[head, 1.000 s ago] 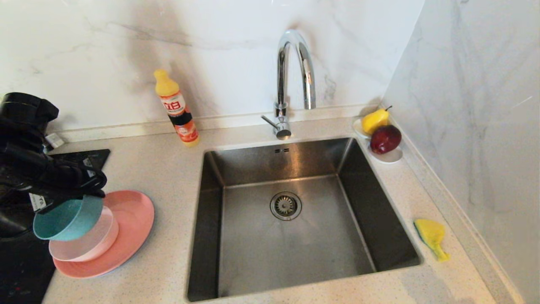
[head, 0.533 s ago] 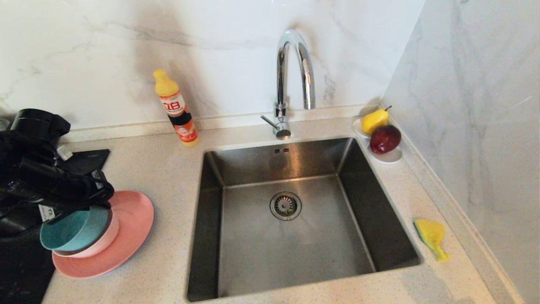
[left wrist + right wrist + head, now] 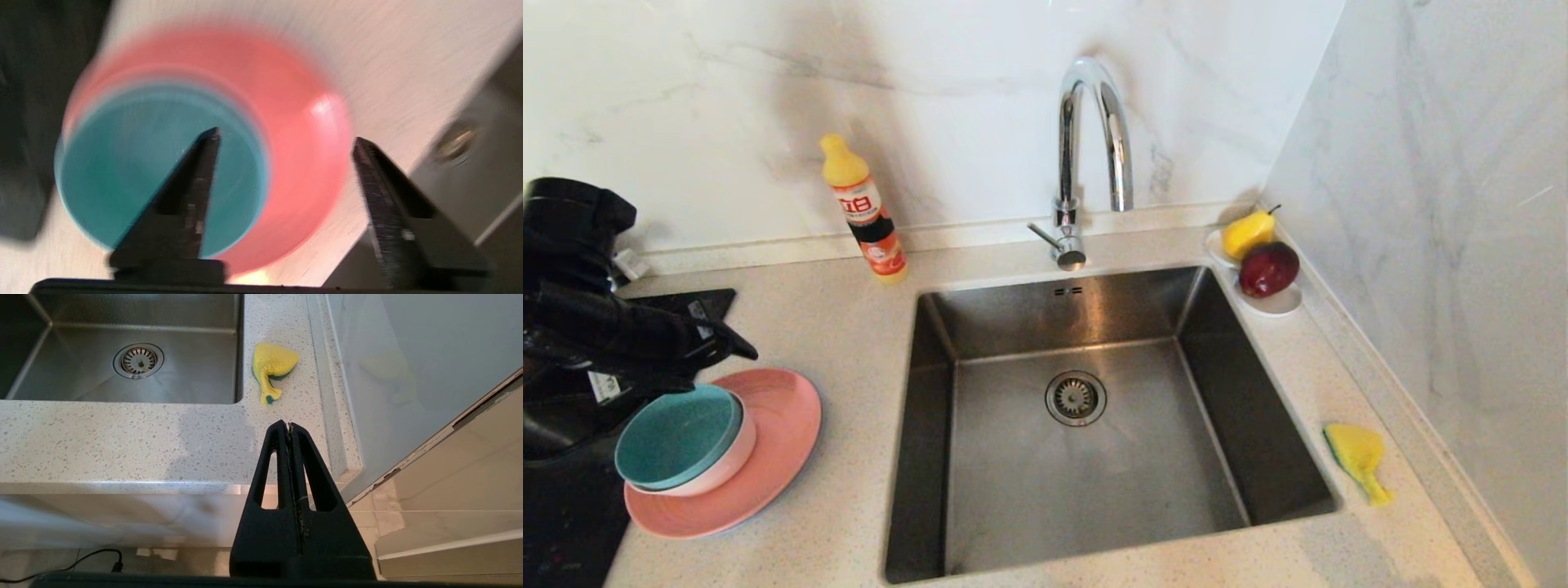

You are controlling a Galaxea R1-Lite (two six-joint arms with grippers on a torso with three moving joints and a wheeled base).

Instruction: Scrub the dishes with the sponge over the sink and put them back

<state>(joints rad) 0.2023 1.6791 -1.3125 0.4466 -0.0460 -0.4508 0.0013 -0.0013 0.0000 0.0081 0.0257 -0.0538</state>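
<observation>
Teal plastic bowl (image 3: 678,434) nested in pale pink bowl (image 3: 731,461) on salmon-pink plate (image 3: 776,441), just below spread-open, empty left gripper (image 3: 282,141). Yellow sponge (image 3: 273,367) right of sink (image 3: 1094,506), nearer pinched-closed right gripper (image 3: 289,425).

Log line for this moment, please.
left claw: open above teal bowl | bowl: nested in pink bowl on plate | right claw: shut, parked | sponge: on counter
</observation>
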